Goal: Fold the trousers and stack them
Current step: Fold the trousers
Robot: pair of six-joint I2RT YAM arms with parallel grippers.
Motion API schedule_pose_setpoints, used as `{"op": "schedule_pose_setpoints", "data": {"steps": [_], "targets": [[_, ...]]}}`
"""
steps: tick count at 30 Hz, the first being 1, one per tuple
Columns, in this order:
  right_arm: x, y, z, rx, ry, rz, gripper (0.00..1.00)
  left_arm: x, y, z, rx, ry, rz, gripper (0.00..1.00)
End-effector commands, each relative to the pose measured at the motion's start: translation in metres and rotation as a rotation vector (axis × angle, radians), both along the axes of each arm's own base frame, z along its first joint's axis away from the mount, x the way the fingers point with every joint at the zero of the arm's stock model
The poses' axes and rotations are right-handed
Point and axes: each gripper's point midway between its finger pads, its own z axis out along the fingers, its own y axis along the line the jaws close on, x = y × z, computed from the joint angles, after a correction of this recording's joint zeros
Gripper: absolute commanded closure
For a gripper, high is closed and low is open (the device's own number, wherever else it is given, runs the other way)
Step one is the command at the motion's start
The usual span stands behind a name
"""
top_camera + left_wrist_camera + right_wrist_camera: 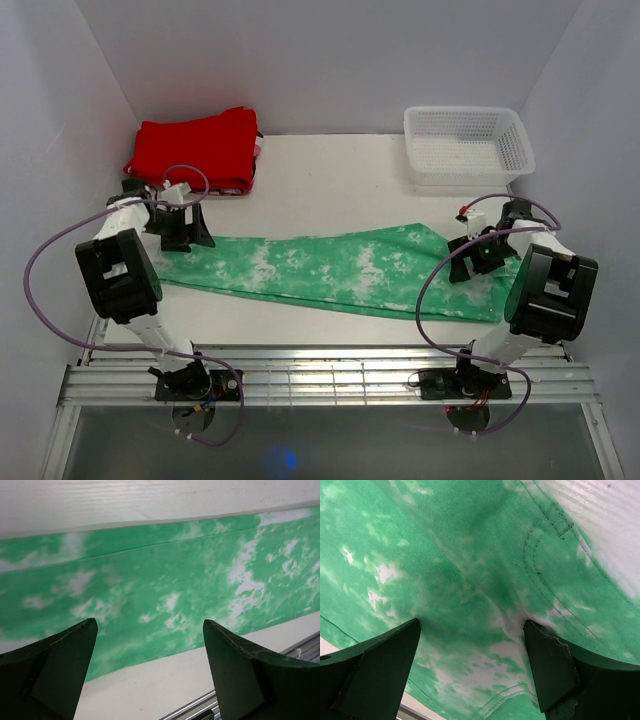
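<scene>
The green trousers (330,270) with white tie-dye blotches lie flat across the table from left to right, folded lengthwise into a long strip. My left gripper (185,228) hangs over their left end, open; in the left wrist view its fingers (60,665) stand wide apart above the near edge of the trousers (175,575) and bare table, with nothing between them. My right gripper (476,255) is over the right, waist end. Its fingers (545,665) are spread wide and low on the trousers (470,555), beside stitched pocket seams, and the cloth puckers slightly at the right tip.
A folded red garment (195,150) sits at the back left, just behind the left gripper. A white mesh basket (467,145) stands at the back right. A metal rail (330,375) runs along the near table edge. White walls close in three sides.
</scene>
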Motion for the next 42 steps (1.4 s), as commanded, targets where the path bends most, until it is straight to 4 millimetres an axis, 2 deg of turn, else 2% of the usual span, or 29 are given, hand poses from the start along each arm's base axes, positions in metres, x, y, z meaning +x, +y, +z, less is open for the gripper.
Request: {"op": "schedule_pose_setpoints", "data": {"steps": [1, 2, 3, 5, 6, 8, 11, 16, 21, 22, 23, 25, 26, 29, 30, 31, 33, 34, 36, 37, 39, 40, 42], "targets": [[-0.002, -0.008, 0.012, -0.033, -0.013, 0.018, 0.10, 0.010, 0.041, 0.054, 0.077, -0.174, 0.076, 0.02], [0.000, -0.006, 0.019, -0.019, -0.029, 0.017, 0.10, 0.008, 0.065, 0.060, 0.089, -0.192, 0.140, 0.02], [0.008, -0.003, 0.034, -0.004, -0.076, 0.022, 0.10, 0.009, 0.078, 0.067, 0.094, -0.209, 0.183, 0.02], [0.009, 0.000, 0.048, 0.011, -0.092, 0.022, 0.10, 0.000, 0.112, 0.060, 0.164, -0.150, 0.264, 0.02], [0.011, 0.002, 0.056, 0.022, -0.108, 0.024, 0.10, 0.001, 0.123, 0.062, 0.192, -0.143, 0.266, 0.02], [0.018, 0.000, 0.076, 0.005, -0.161, 0.016, 0.10, -0.009, 0.143, 0.045, 0.191, -0.086, 0.301, 0.02], [0.023, -0.007, 0.097, -0.048, -0.227, 0.008, 0.10, -0.019, 0.150, 0.022, 0.190, -0.018, 0.300, 0.02], [0.019, -0.018, 0.117, -0.128, -0.268, -0.009, 0.10, -0.033, 0.135, -0.011, 0.157, 0.013, 0.287, 0.03], [0.015, -0.015, 0.124, -0.125, -0.298, -0.007, 0.10, -0.044, 0.119, -0.045, 0.151, 0.086, 0.301, 0.13], [0.015, -0.015, 0.125, -0.127, -0.299, -0.007, 0.10, -0.041, 0.117, -0.050, 0.170, 0.079, 0.296, 0.15], [0.015, -0.017, 0.125, -0.134, -0.298, -0.012, 0.10, -0.050, 0.110, -0.061, 0.169, 0.109, 0.291, 0.16], [0.015, -0.019, 0.124, -0.144, -0.294, -0.014, 0.10, -0.050, 0.104, -0.070, 0.200, 0.116, 0.283, 0.24], [0.015, -0.020, 0.125, -0.151, -0.296, -0.013, 0.10, -0.057, 0.097, -0.076, 0.199, 0.136, 0.275, 0.26], [0.015, -0.020, 0.125, -0.149, -0.298, -0.009, 0.10, -0.058, 0.090, -0.084, 0.216, 0.147, 0.275, 0.40], [0.015, -0.019, 0.125, -0.147, -0.297, -0.008, 0.10, -0.057, 0.089, -0.085, 0.212, 0.149, 0.279, 0.45], [0.016, -0.019, 0.124, -0.145, -0.295, -0.009, 0.10, -0.057, 0.089, -0.087, 0.203, 0.158, 0.288, 0.56], [0.015, -0.021, 0.123, -0.154, -0.291, -0.008, 0.10, -0.052, 0.092, -0.084, 0.207, 0.149, 0.297, 0.68], [0.015, -0.021, 0.123, -0.158, -0.289, -0.008, 0.10, -0.051, 0.094, -0.081, 0.210, 0.143, 0.303, 0.77], [0.013, -0.024, 0.121, -0.172, -0.283, -0.007, 0.10, -0.046, 0.100, -0.071, 0.223, 0.119, 0.313, 0.92], [0.012, -0.024, 0.120, -0.173, -0.280, -0.004, 0.10, -0.041, 0.110, -0.061, 0.230, 0.104, 0.331, 1.00], [0.011, -0.024, 0.119, -0.171, -0.280, -0.002, 0.10, -0.035, 0.122, -0.047, 0.233, 0.080, 0.349, 1.00], [0.010, -0.024, 0.118, -0.170, -0.276, 0.001, 0.10, -0.030, 0.136, -0.032, 0.246, 0.056, 0.369, 1.00], [0.008, -0.023, 0.117, -0.165, -0.273, 0.002, 0.10, -0.027, 0.148, -0.012, 0.269, 0.021, 0.360, 1.00]]}}
